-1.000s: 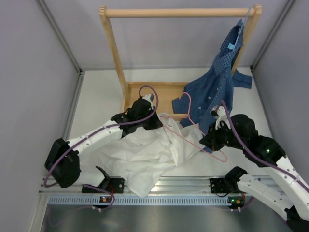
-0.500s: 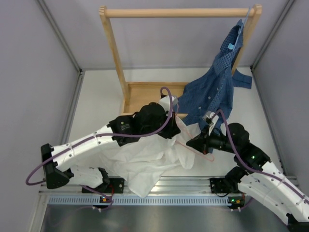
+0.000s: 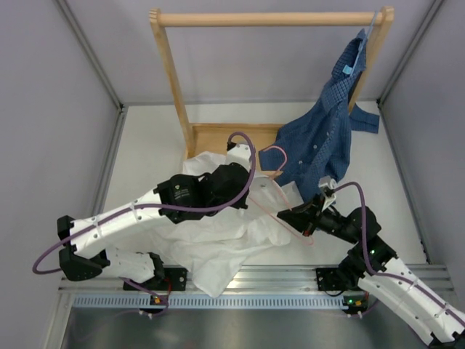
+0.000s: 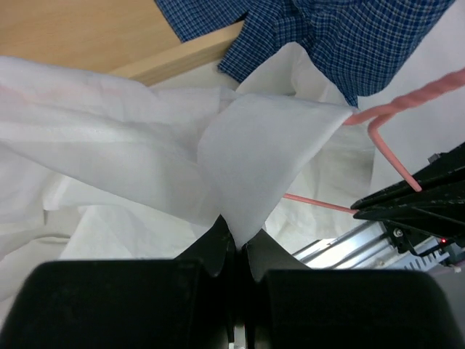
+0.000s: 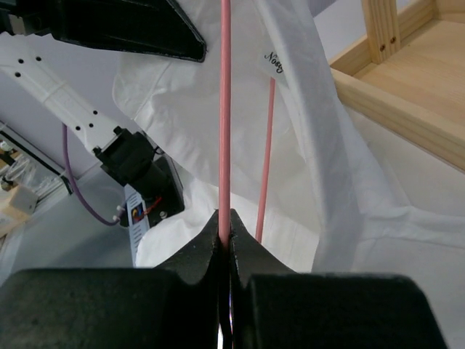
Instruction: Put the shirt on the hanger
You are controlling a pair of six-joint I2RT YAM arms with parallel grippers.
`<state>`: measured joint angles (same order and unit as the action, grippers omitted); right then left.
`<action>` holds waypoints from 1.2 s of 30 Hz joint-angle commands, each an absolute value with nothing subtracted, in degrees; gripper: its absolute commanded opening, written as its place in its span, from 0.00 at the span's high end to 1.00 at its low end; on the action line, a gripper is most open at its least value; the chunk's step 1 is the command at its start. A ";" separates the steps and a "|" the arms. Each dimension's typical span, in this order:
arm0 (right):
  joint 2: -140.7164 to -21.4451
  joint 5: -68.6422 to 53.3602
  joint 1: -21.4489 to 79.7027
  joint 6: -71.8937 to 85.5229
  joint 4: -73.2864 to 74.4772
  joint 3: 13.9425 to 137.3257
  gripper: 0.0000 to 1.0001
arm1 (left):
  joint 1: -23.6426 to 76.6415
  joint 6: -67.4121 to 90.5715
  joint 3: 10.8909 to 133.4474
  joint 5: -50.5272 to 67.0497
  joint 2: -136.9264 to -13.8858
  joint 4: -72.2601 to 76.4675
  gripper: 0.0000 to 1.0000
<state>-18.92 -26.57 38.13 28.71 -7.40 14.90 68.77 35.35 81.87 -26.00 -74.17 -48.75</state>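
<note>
The white shirt [image 3: 218, 240] lies crumpled on the table in front of the arm bases. My left gripper [image 3: 252, 190] is shut on a fold of its cloth [image 4: 261, 153] and holds it raised beside the hanger. The pink wire hanger [image 3: 285, 158] is tilted, with its hook up toward the wooden base and its frame partly behind shirt fabric. My right gripper [image 3: 292, 216] is shut on one straight wire of the hanger [image 5: 225, 109]. The second wire [image 5: 266, 145] runs against the white shirt [image 5: 320, 145]. In the left wrist view my left gripper [image 4: 234, 236] pinches the fold, and the hanger [image 4: 389, 149] shows at the right.
A wooden clothes rack [image 3: 171, 73] with a tray base [image 3: 218, 138] stands at the back. A dark blue checked shirt [image 3: 320, 138] hangs from its right post down onto the base. An aluminium rail [image 3: 290, 276] runs along the near edge. Grey walls close in on both sides.
My left arm swung right and then back a little, lifting the shirt fold toward the hanger. My right gripper moved a little left with the hanger.
</note>
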 commanded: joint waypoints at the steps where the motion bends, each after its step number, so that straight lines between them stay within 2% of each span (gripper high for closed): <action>1: -20.02 -28.10 38.58 31.73 -22.92 15.20 1.00 | 69.08 35.60 86.38 -32.35 -74.96 -52.56 1.00; 5: -26.00 -34.62 38.67 34.44 -30.22 15.64 1.00 | 71.27 32.44 89.46 -29.81 -76.55 -52.38 1.00; 9: -29.70 -33.58 39.11 35.07 -32.78 16.61 1.00 | 76.72 29.36 90.09 -27.86 -76.55 -50.98 1.00; 13: -32.33 -34.19 39.81 33.06 -31.12 19.94 1.00 | 77.78 29.53 90.00 -31.72 -75.77 -51.50 1.00; 17: -32.52 -28.93 42.45 30.85 -27.95 20.92 1.00 | 77.78 30.24 90.09 -33.23 -74.44 -52.38 1.00; 20: -31.12 -26.02 43.33 31.55 -31.54 19.34 1.00 | 77.87 29.53 90.79 -31.38 -75.14 -52.38 0.99; 23: -29.62 -23.91 44.03 32.61 -36.11 17.58 1.00 | 77.87 30.58 91.14 -34.71 -75.85 -53.44 0.95; 26: -28.65 -22.50 44.65 32.70 -38.75 16.26 1.00 | 77.87 30.07 91.84 -34.37 -75.06 -53.35 0.79; 27: -28.65 -22.15 44.74 32.70 -39.37 15.56 1.00 | 77.96 29.36 92.45 -33.76 -74.80 -53.09 0.54; 29: -28.74 -21.97 44.82 33.22 -42.09 14.86 1.00 | 78.22 25.43 94.56 -30.77 -74.18 -52.65 0.26; 30: -28.74 -21.80 44.82 33.40 -43.06 14.51 1.00 | 78.22 23.92 95.44 -30.50 -73.83 -52.39 0.17; 31: -28.65 -21.71 44.82 33.66 -44.11 13.89 1.00 | 78.22 22.60 96.58 -30.93 -73.57 -52.56 0.11; 34: -28.04 -21.45 44.82 34.19 -46.84 12.83 1.00 | 78.22 15.75 100.72 -31.46 -71.38 -50.55 0.07; 36: -27.43 -21.44 44.91 34.28 -46.67 12.74 1.00 | 78.13 9.25 98.80 -34.36 -67.86 -46.60 0.02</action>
